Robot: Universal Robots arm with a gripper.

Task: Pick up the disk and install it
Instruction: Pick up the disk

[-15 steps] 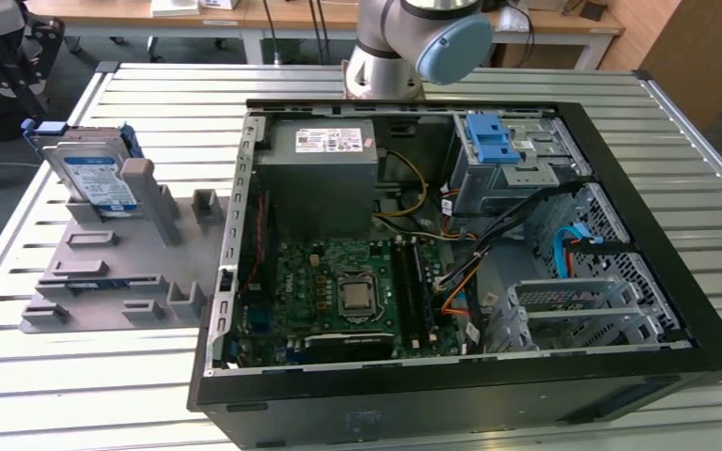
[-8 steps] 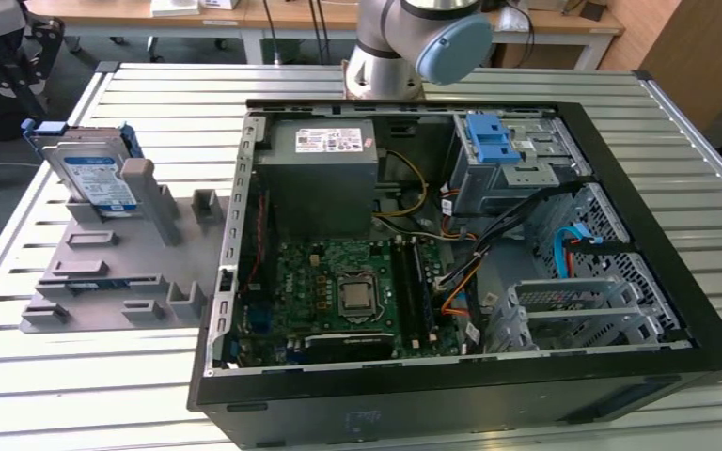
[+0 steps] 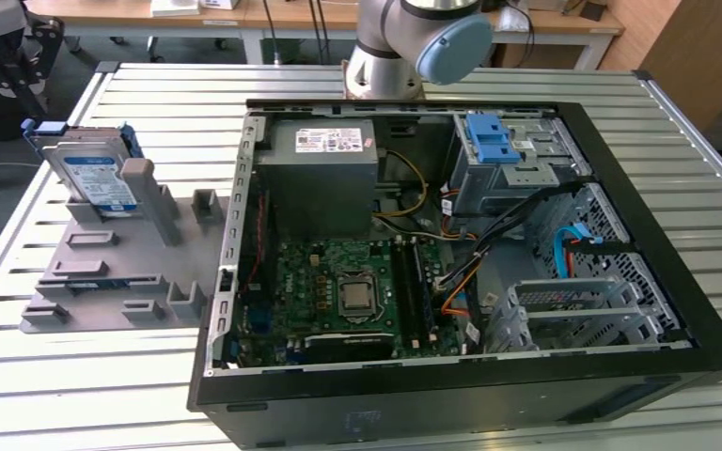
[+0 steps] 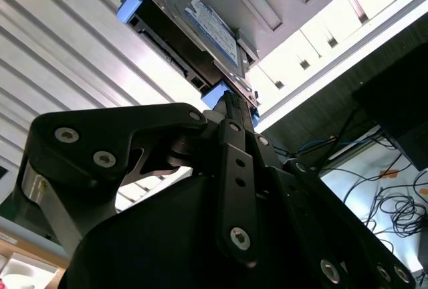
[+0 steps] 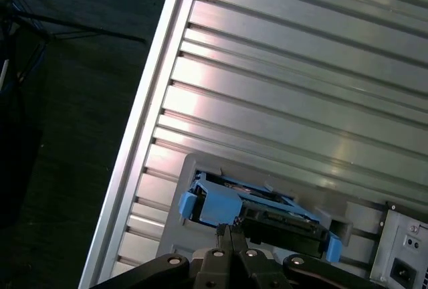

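The disk (image 3: 98,178), a silver drive with a white-and-blue label in a blue bracket, stands tilted on edge in a grey holder (image 3: 123,272) at the exterior view's left. It is also in both wrist views (image 4: 200,21) (image 5: 261,209). My gripper (image 4: 233,105) (image 5: 228,231) is shut, its two black fingers pressed together with nothing between them. The fingertips point toward the disk's blue bracket from some distance away and do not touch it. The arm's base (image 3: 412,42) stands at the far edge of the table.
An open black computer case (image 3: 662,188) lies on the slatted metal table (image 3: 110,395), beside the holder. Inside it are a grey power supply (image 3: 323,160), a motherboard (image 3: 336,291), loose cables, and a grey cage with a blue latch (image 3: 506,150). The table edge (image 5: 134,162) drops to dark floor.
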